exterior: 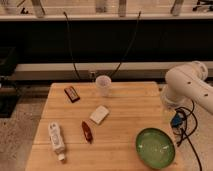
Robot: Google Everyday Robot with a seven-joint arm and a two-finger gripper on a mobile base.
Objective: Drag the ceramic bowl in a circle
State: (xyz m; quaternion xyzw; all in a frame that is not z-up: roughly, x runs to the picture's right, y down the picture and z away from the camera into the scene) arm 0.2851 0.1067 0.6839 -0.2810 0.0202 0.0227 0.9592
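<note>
Below the hand, nearer the viewer: the ceramic bowl (155, 147) is seen, green and glossy with a darker rim, set upright by the counter's near right corner. It lies close to the hand but apart from it.
Hand: the hand (176, 120) is taken to be the pale end of the white arm (187, 86), just beside the counter's right edge. Whether it is open or closed cannot be told.
Cables by the hand: black cables (187, 131) are looped beside and below it, off the counter's edge.
Counter: the counter (131, 106) is made of light wooden planks and spreads from the hand across to the far side of the view.
Beyond the bowl from the hand: a white pad (99, 114) is laid flat near mid-counter, and a small dark red object (87, 131) just past it.
Farthest from the hand: a white bottle (56, 139) is laid on its side, cap toward the near edge.
Far edge of the counter: a translucent white cup (103, 85) is stood upright, with a dark flat packet (72, 93) further from the hand.
Room: a pale ledge (45, 71) runs behind the counter below a dark recess, two thin black cords (71, 47) rise from behind the cup, and a speckled floor (16, 136) is seen on the side away from the hand.
</note>
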